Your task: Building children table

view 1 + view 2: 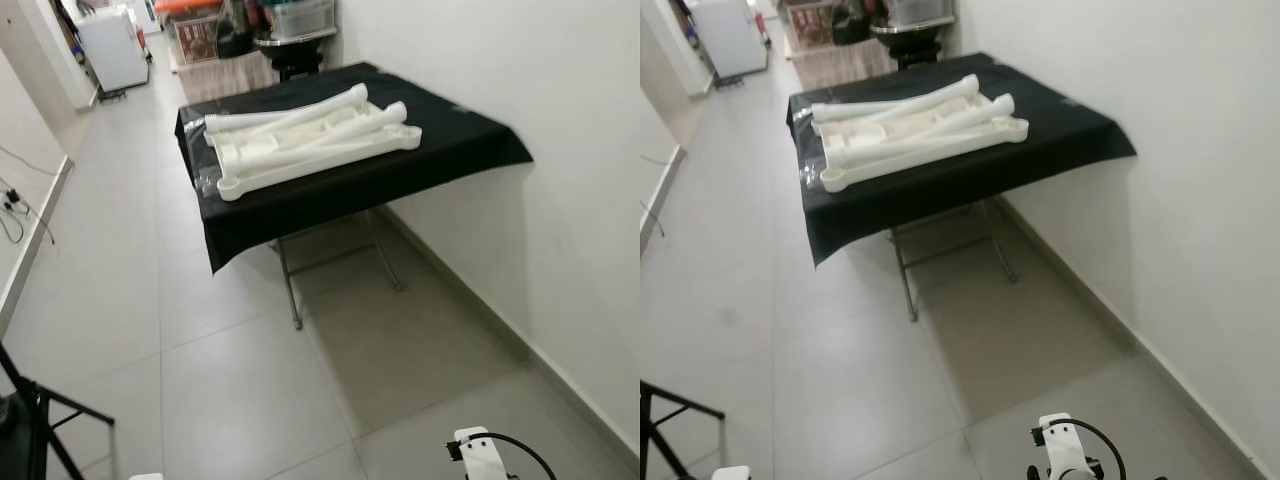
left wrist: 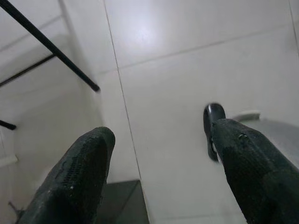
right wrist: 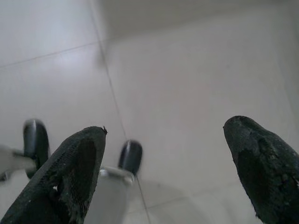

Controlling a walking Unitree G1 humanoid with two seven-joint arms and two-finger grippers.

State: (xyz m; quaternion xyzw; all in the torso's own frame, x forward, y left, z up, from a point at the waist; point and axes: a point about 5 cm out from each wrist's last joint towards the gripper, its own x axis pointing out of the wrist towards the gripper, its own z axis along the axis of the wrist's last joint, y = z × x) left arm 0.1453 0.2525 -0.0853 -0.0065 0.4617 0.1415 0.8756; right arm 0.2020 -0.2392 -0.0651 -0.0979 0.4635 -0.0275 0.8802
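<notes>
**Walking up to the table parts**

The white plastic table parts (image 1: 310, 140) lie in a loose pile in the upper middle of the left eye view, on a bench (image 1: 470, 135) draped with a black cloth. The flat tabletop piece (image 1: 235, 175) rests upside down with several round legs (image 1: 290, 118) lying across it, none fitted yet by the look of it. The bench stands against the white wall (image 1: 560, 200) on the right of the frame, well apart from the robot across grey floor tiles (image 1: 240, 390).

Both arms hang low. The left end effector (image 2: 159, 177) points at the floor with its fingers spread wide and nothing between them; the right end effector (image 3: 163, 172) is likewise wide and empty. A black tripod leg (image 1: 45, 415) sits in the lower left of the frame.

The step in hand looks like the approach. To do it well, the robot should stop square to the bench's near edge, keep off the tripod and the wall, and raise the arms only once the parts are within reach. The legs are round and may roll, so one should be lifted cleanly from the top of the pile.
</notes>
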